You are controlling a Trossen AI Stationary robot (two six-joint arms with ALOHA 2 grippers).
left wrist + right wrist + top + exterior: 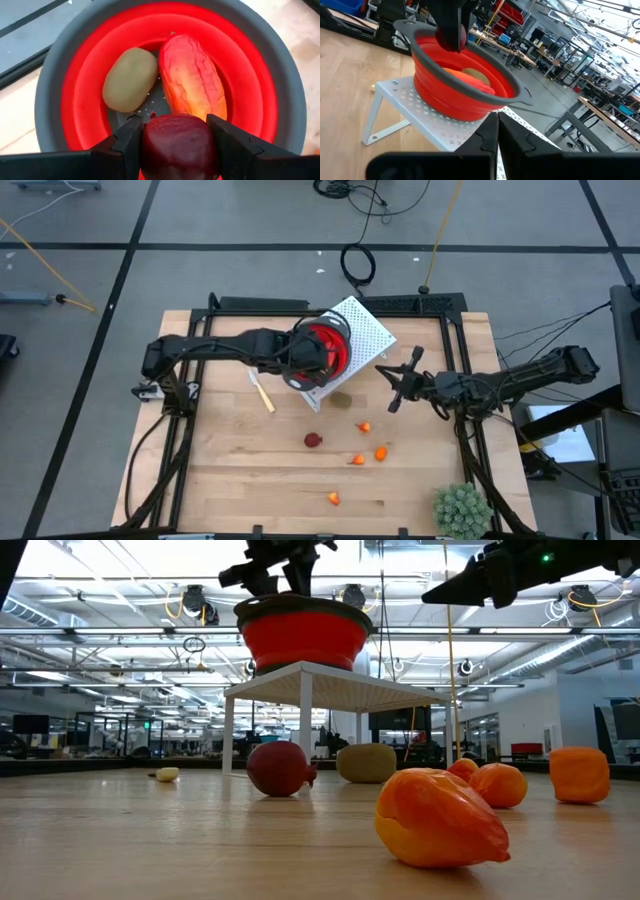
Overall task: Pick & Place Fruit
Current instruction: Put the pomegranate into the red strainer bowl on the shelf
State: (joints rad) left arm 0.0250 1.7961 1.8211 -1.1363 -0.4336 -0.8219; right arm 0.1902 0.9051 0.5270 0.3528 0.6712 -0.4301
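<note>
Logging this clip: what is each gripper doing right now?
Left gripper: closed on a dark red fruit, over the red bowl.
Right gripper: closed, empty, beside the bowl.

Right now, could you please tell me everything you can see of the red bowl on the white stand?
The red bowl is round, with stepped, ribbed red walls, a grey rim and a perforated grey bottom; it looks like soft, collapsible plastic. It sits upright on the white perforated stand at the table's far middle. Inside lie an olive-brown oval and a red-orange fruit, touching. The left gripper holds a dark red ball just above it.
</note>
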